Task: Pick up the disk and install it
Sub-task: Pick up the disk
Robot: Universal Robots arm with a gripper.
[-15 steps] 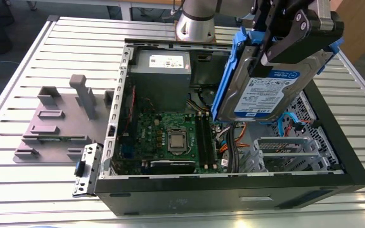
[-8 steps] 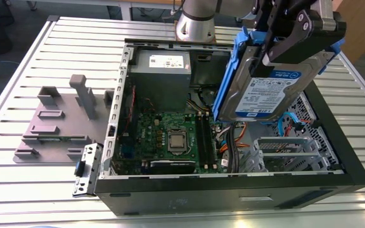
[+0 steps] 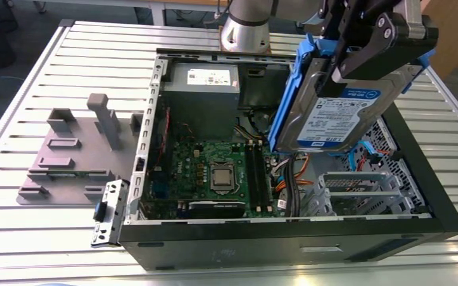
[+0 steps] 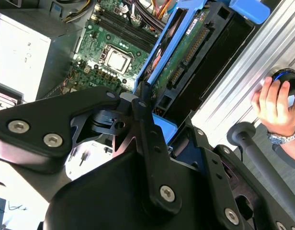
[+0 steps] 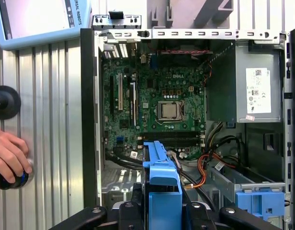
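The disk (image 3: 334, 113), a silver drive with a white-and-blue label in blue plastic rails, hangs tilted on edge above the open computer case (image 3: 293, 229). My gripper (image 3: 355, 56) is shut on its upper end, black fingers clamping both sides. In the second wrist view the disk's green circuit-board underside (image 4: 186, 52) runs away from the gripper (image 4: 140, 112) toward the motherboard. In the first wrist view its blue rail (image 5: 159, 177) sticks out between the fingers, over the case's lower part. The metal drive cage (image 3: 356, 190) lies below the disk at the exterior view's right.
Inside the case are the motherboard (image 3: 213, 167), the grey power supply (image 3: 205, 89) and loose cables (image 5: 205, 172). A blue clip (image 5: 260, 201) sits by the cage. A grey fixture (image 3: 78, 149) stands at the exterior view's left. A person's hand (image 4: 277, 103) rests on a knob beside the case.
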